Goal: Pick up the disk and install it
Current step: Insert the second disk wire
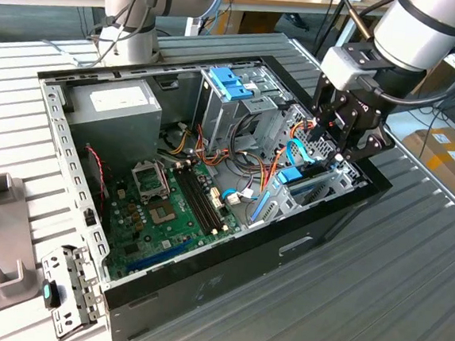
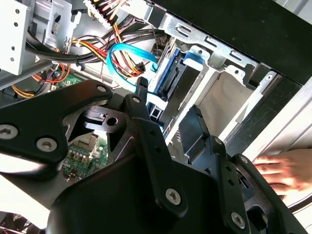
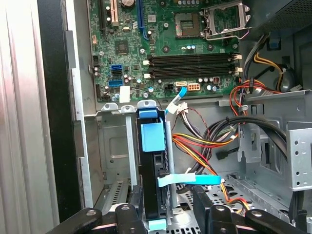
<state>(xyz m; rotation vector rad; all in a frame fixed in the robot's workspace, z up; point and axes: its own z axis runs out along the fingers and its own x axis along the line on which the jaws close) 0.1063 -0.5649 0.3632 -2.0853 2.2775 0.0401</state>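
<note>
Blue-railed disk [image 3: 152,168] stands edge-up in the chassis bay [image 3: 114,146], between its metal rails. End effector [image 3: 168,214] straddles it, fingers parted, not clamped. Release step; backing away is likely required.

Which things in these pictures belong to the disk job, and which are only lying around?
For the job:
- the disk, standing on edge in the drive bay
- the gripper, its fingers on either side of the disk

Not part of it:
- motherboard
- power-supply box
- loose metal bracket on the table
- a hand beside the case
</note>
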